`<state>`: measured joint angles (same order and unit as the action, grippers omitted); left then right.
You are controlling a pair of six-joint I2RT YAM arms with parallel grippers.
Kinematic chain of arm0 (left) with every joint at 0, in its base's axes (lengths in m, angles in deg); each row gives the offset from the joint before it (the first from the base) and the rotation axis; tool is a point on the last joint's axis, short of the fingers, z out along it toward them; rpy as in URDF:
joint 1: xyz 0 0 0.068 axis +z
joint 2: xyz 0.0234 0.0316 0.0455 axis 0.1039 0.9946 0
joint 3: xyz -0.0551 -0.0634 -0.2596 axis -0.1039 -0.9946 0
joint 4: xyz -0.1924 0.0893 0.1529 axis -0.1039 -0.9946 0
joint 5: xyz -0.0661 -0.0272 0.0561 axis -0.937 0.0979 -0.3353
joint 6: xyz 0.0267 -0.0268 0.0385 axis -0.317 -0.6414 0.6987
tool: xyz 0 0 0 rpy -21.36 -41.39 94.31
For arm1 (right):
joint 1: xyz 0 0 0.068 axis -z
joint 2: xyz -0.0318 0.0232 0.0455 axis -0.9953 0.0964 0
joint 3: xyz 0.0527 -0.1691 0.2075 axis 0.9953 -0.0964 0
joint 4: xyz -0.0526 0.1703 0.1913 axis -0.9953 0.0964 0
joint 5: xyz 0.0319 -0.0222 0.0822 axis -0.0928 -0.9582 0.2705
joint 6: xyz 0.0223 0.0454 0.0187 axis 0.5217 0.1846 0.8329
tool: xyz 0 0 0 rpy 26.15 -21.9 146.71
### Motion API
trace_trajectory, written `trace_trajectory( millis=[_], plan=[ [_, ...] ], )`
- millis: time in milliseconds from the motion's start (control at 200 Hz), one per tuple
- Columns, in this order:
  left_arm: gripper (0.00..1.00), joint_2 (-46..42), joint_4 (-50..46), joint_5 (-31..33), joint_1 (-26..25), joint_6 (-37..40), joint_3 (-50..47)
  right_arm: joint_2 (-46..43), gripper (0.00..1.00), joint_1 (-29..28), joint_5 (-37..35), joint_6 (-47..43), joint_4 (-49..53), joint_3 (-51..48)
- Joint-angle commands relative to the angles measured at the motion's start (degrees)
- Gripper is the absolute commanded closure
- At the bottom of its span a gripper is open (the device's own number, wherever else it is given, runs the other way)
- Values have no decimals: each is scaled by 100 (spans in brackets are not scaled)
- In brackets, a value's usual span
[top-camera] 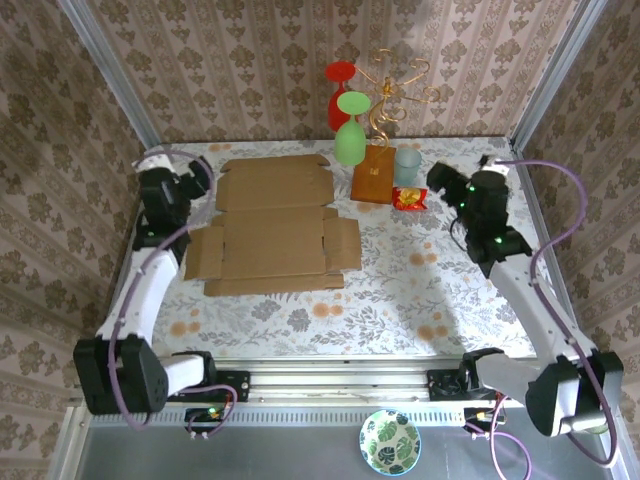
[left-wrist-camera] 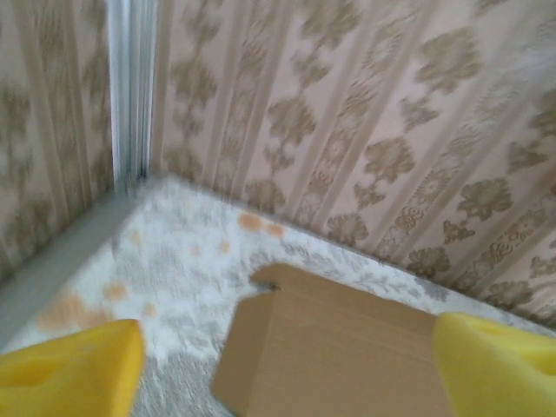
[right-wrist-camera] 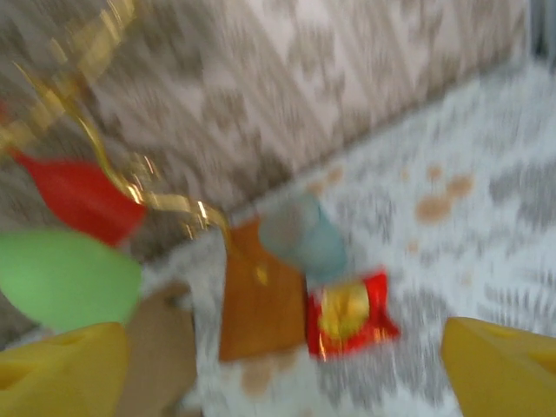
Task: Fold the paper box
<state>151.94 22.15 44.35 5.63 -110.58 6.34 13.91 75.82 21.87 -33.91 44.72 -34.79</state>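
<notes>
The paper box lies unfolded and flat on the floral tablecloth, left of centre, its flaps spread out to the sides. My left gripper hovers at the box's far left corner, open, with nothing between its yellow fingers. In the left wrist view that corner of the box lies below and ahead of the gripper. My right gripper hangs open at the far right, apart from the box. The right wrist view is blurred; an edge of the box shows at the lower left, near the gripper.
A gold wire rack on an orange-brown wooden base stands right of the box, with a red glass and a green glass hanging from it. A teal cup and red snack packet sit beside it. Wallpapered walls enclose the table.
</notes>
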Motion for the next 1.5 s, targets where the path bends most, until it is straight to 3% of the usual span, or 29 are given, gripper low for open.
trace_trajectory(
  millis=[0, 45, 170, 360, 485, 725, 830, 1155, 1320, 1495],
  plan=[
    [42, 1098, -2483, -1911, -49, -954, 491, 363, 27, -664, 690, 1502, 1548, 79],
    [57, 1392, -2854, -2030, -78, -896, 709, 481, 29, -881, 930, 2020, 1496, -48],
    [73, 1949, -3417, -1957, -90, -874, 754, 713, 28, -1515, 1412, 3494, 566, -763],
    [76, 2355, -3147, -1804, -203, -729, 296, 1315, 24, -2185, 1502, 4985, -1024, -1442],
    [80, 2657, -2918, -2117, -258, -803, 68, 1893, 26, -2536, 1448, 5554, -1693, -1563],
    [81, 2924, -2655, -2191, -780, -1072, -206, 2611, 28, -2640, 1290, 6034, -2266, -1635],
    [81, 2880, -2599, -2146, -830, -1168, -332, 2812, 34, -2426, 1197, 6149, -2863, -1844],
    [82, 2905, -2752, -2112, -830, -1006, -219, 2821, 40, -1772, 1137, 5740, -3175, -1955],
    [82, 2922, -2742, -2094, -857, -1006, -175, 3028, 42, -1676, 1180, 5710, -3253, -1873],
    [82, 2923, -2763, -2093, -889, -1006, -95, 3343, 52, -1750, 1223, 6004, -3595, -1823]
  ],
)
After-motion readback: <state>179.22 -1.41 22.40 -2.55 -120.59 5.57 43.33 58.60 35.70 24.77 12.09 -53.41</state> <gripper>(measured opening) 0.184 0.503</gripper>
